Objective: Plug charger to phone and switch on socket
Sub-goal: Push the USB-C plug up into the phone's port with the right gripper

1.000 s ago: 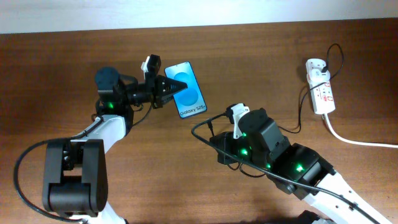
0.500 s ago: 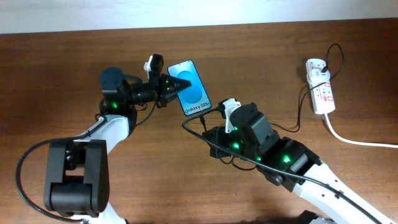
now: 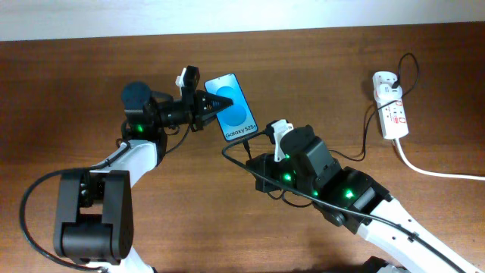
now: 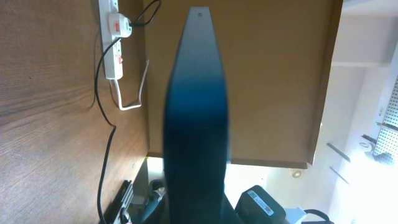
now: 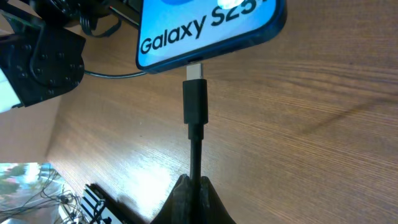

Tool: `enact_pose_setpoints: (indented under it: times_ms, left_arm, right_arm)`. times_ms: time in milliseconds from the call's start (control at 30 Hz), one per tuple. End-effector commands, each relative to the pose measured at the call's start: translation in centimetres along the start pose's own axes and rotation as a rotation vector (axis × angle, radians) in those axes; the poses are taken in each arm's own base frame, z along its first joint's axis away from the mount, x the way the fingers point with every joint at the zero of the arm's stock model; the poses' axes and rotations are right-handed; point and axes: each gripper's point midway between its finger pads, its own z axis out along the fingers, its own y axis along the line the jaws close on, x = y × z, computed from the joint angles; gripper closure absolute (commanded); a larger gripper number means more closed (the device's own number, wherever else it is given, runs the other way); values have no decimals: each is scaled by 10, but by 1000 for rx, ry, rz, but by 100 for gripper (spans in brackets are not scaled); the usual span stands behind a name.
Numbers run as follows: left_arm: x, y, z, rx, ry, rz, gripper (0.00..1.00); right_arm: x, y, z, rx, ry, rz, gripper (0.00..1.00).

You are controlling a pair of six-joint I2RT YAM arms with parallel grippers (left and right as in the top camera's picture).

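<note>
The phone [image 3: 234, 108] has a bright blue screen with dark text and is held off the table, tilted, by my left gripper [image 3: 210, 103], which is shut on its upper end. In the left wrist view the phone [image 4: 196, 112] shows edge-on. My right gripper [image 5: 194, 186] is shut on the charger cable just behind its black connector [image 5: 194, 102]. The connector's metal tip sits at the port in the phone's [image 5: 205, 25] lower edge. In the overhead view the charger tip [image 3: 249, 142] meets the phone's near end. The socket [image 3: 390, 105] is a white power strip lying at the far right.
A thick white cord [image 3: 432, 171] runs from the socket off the right edge. The black charger cable [image 3: 362, 148] loops from the socket across the wooden table [image 3: 189, 227] to my right arm. The socket also shows in the left wrist view [image 4: 114, 37].
In the first half second my right gripper moved left and up, bringing the connector to the phone's lower edge, while the phone shifted slightly. Nothing visible has moved in the last half second.
</note>
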Motion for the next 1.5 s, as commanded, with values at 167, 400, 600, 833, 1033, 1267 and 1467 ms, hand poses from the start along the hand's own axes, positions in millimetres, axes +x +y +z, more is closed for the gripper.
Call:
enact_pose_setpoints:
  times_ms: [167, 400, 600, 833, 1033, 1267, 1467]
  left_arm:
    - [-1, -2, 2, 3, 2, 21, 100]
    - [-1, -2, 2, 3, 2, 17, 100]
    - [2, -2, 2, 4, 21, 56, 100]
    - [2, -2, 2, 4, 19, 91, 100]
    - [4, -2, 2, 4, 31, 91, 100]
    - [4, -2, 2, 4, 32, 90, 100]
    - [7, -2, 2, 5, 50, 90, 100]
  right_arm:
    - [-7, 4, 1, -9, -15, -17, 96]
    - [-5, 1, 5, 1, -3, -13, 96]
    - [-5, 1, 5, 0, -3, -13, 96]
    - [0, 1, -1, 0, 12, -11, 96]
    - [-1, 1, -3, 6, 3, -19, 96]
    - [-6, 5, -3, -10, -17, -37, 96]
    - [-9, 1, -3, 13, -35, -36, 96]
